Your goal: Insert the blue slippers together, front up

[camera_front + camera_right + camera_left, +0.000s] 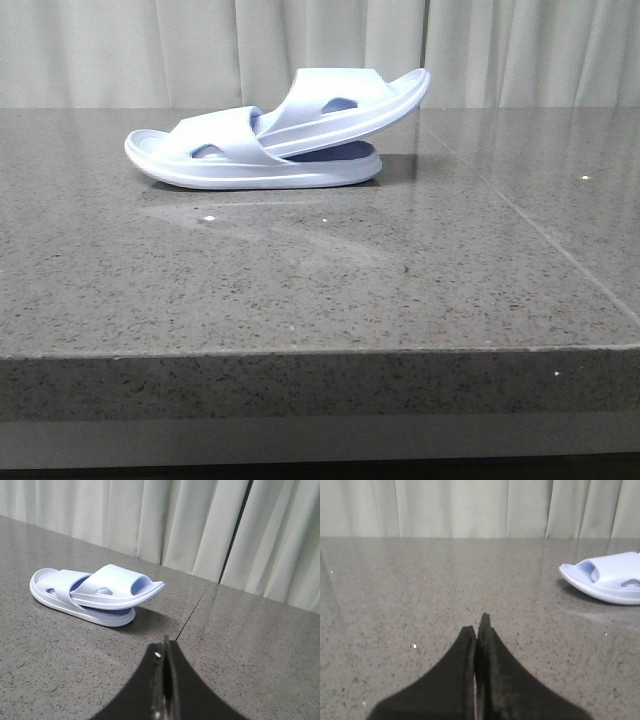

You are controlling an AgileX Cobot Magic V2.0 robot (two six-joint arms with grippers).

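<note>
We are seeing the blue slippers [270, 140] lying nested on the grey speckled desk [300, 290], near its far edge in front of the pale curtain [200, 50]. The lower slipper [200, 165] is resting flat; the upper slipper [350, 100] is pushed under the lower one's strap, tilting up away from it. Our left hand [479, 630] and right hand [166, 652] are hovering over bare desk, well apart from the slippers, fingers pressed together, gripping nothing.

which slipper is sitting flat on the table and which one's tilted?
The lower slipper lies flat, sole on the table. The upper slipper is tilted: one end is tucked under the lower one's strap, the other end raised toward the right.
</note>
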